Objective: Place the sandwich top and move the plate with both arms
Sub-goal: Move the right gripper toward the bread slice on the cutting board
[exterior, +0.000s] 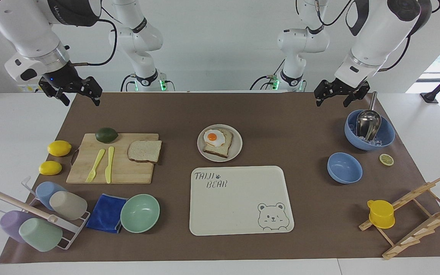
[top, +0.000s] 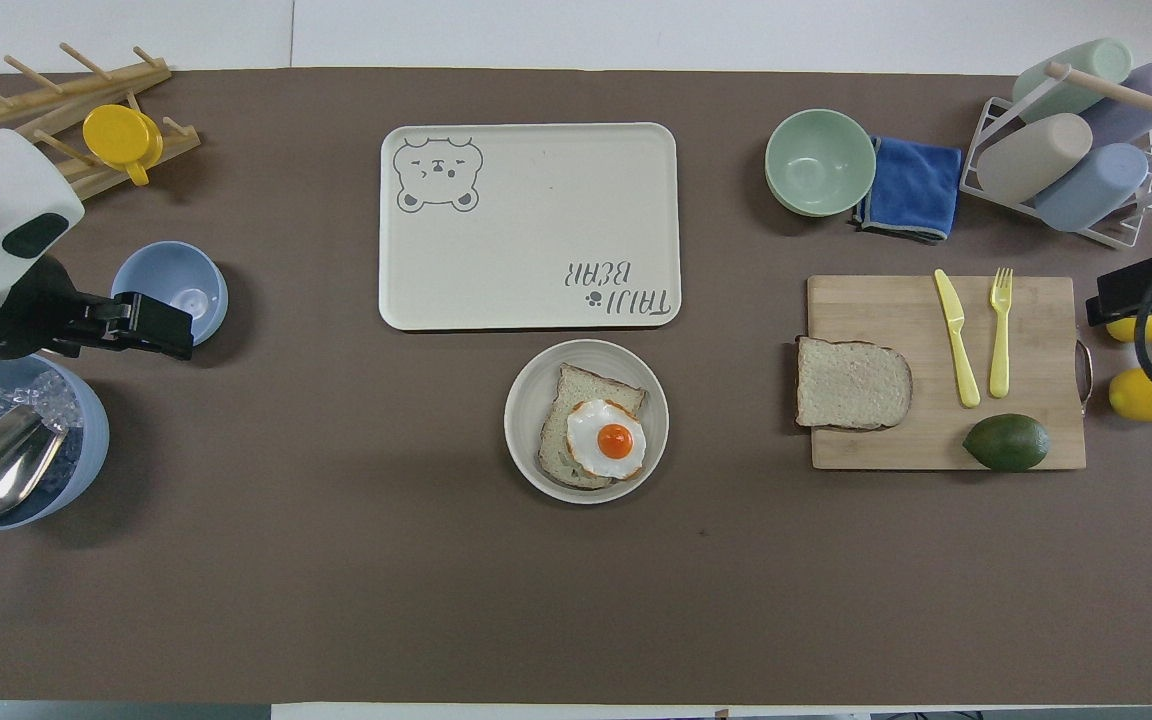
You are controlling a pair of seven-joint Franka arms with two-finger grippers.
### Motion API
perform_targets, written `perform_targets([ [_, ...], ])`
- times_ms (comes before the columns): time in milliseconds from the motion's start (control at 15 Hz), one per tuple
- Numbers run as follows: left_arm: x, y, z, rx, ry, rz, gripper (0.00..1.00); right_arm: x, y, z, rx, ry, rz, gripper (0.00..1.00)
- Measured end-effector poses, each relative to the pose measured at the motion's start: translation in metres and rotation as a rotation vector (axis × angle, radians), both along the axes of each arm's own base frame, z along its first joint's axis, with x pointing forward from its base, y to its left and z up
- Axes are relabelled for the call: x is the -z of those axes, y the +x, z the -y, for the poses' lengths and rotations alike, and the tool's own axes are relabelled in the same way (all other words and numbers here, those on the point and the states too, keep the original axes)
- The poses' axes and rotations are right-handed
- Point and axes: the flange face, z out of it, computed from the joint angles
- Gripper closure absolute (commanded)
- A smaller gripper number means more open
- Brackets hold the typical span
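Bread comes first: the sandwich top (exterior: 144,151), a plain pale slice with a brown crust, lies flat at left of centre in the facing view, on the corner of a wooden cutting board (exterior: 128,173), one crust edge overhanging the board. The plate (exterior: 236,148), round, off-white and low-rimmed, sits at the centre of the frame and carries a bread slice topped with a fried egg (exterior: 214,138); the cream bear tray (exterior: 239,229) lies just below it, apart.

The left gripper (exterior: 341,95) hangs at upper right above the mat's edge, beside the blue bowl with the metal scoop (exterior: 369,122), fingers spread wide and empty. The right gripper (exterior: 74,91) hangs at upper left, likewise spread and empty. In the overhead view only a black piece of the right gripper shows at the frame's right edge, and the left arm covers part of the scoop bowl.

Bare brown mat (exterior: 281,114) surrounds the plate on all sides but the tray's, and fills the gap between board and plate.
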Motion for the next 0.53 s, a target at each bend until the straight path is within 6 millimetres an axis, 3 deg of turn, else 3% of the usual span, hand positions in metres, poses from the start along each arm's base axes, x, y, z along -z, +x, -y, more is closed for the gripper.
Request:
perform_targets([
  [533, 0.0, 0.0, 0.0, 0.0, 0.0, 0.0, 0.0, 0.0001, 0.0005, -0.0079, -0.014, 0.0, 0.0, 0.0],
])
